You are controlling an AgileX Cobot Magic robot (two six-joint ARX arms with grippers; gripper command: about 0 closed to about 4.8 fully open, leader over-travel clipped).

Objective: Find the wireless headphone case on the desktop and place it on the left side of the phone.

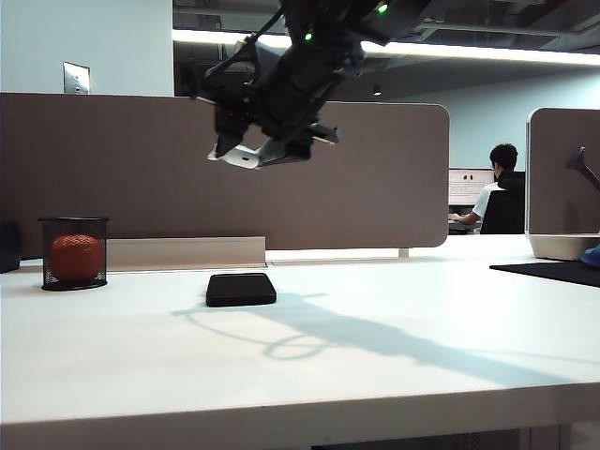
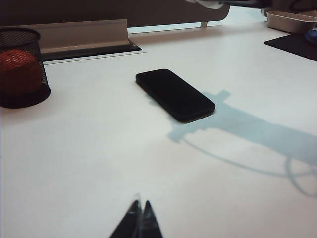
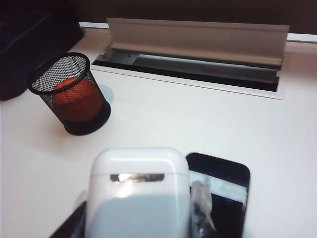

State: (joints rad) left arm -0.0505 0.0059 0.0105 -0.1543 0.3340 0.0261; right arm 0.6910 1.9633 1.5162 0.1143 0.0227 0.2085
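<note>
Glossy white plastic, the small rounded wireless headphone case [image 3: 138, 198] sits clamped between the fingers of my right gripper [image 1: 258, 155], high in the air. Below it lies the flat black rectangular phone [image 1: 241, 289] on the plain white desktop [image 1: 375, 375]. Beyond the phone, off to one side, a black mesh cup [image 3: 74, 94] holds an orange ball [image 3: 77, 99]. My left gripper [image 2: 138, 220] hangs low near the desktop, fingertips together, well apart from the phone.

The earbud case [image 3: 138, 198] is glossy white. The phone [image 1: 241, 289] is plain black. The tabletop [image 1: 375, 375] is plain white, backed by a brown-grey partition [image 1: 141, 169]. A black mesh cup [image 1: 73, 253] holds an orange-red ball [image 1: 75, 258].
</note>
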